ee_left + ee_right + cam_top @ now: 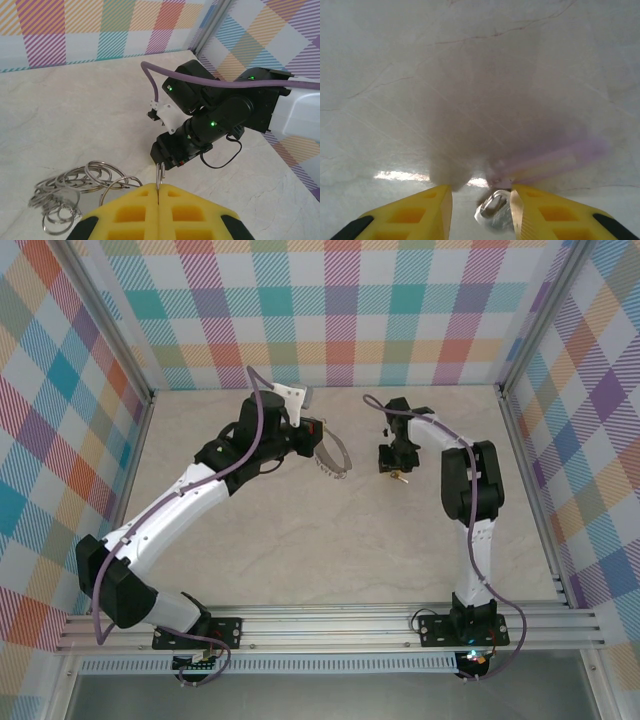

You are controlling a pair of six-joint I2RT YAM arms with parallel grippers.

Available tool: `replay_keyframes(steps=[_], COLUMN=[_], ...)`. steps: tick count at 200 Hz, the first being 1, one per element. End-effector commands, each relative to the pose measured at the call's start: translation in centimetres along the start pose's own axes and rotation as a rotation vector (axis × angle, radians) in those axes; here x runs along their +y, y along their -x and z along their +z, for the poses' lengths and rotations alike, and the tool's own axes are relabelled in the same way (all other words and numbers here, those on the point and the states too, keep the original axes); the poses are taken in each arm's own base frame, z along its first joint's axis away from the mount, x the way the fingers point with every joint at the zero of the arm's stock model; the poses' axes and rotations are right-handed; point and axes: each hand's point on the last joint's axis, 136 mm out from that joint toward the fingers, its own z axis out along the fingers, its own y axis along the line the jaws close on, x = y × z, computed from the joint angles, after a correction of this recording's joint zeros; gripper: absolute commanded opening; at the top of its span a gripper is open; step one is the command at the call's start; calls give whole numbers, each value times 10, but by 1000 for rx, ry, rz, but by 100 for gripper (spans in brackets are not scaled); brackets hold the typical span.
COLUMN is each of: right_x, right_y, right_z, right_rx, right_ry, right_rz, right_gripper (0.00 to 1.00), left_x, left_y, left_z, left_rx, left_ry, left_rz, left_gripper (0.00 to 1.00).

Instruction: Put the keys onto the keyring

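The keyring (75, 187) is a floppy chain of linked grey metal rings. One ring (160, 172) stands edge-on, pinched between the yellow fingers of my left gripper (159, 187), which is shut on it; the rest hangs down to the left, clear of the table. From above, the keyring (331, 462) hangs below the left gripper (316, 440). My right gripper (480, 192) points down at the table with its jaws apart. A small silvery key (494, 209) lies between them, against the right finger (530, 210) and clear of the left one. From above, the key (399, 478) sits just below the right gripper (392, 458).
The pale marble tabletop (300, 540) is boxed in by checked walls (340, 310) and aluminium posts (530, 470). In the left wrist view the black right gripper (180, 150) hangs just beyond the pinched ring. Its purple cable (225, 82) arcs overhead.
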Motion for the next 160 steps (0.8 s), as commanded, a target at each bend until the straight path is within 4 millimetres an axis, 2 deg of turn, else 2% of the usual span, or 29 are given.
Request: replay_keyframes(steps=[1,42,71,100,107,134,160], right_x=[2,2,1,2,2,7,18], right_y=[-1,1,0,-3,-3,-6,-11], right_z=[1,6,6,2,-1,-17,-43], right_rx=[18,26,29,31,29,15,-27], right_ry=[-8,-15,-16,-13,-10,22,96], right_rz=[-13,-12,-5,-9,-8,1,24], right_gripper=[36,32,21,4,0,0,0], left_x=[-6,-3,-2,-2,-2,-3,-4], left_y=[30,32,33,32,32,32,32], left_z=[-8,-9,-8,-5,-5,-4,-3], left_rx=[-84,-89,-87,-83,-83,-80,-80], left_ry=[-21,-16,-17,-20,-22,-28,-39], left_rz=[2,2,-1,-3,-3,-2,1], left_gripper=[0,0,0,0,0,0,0])
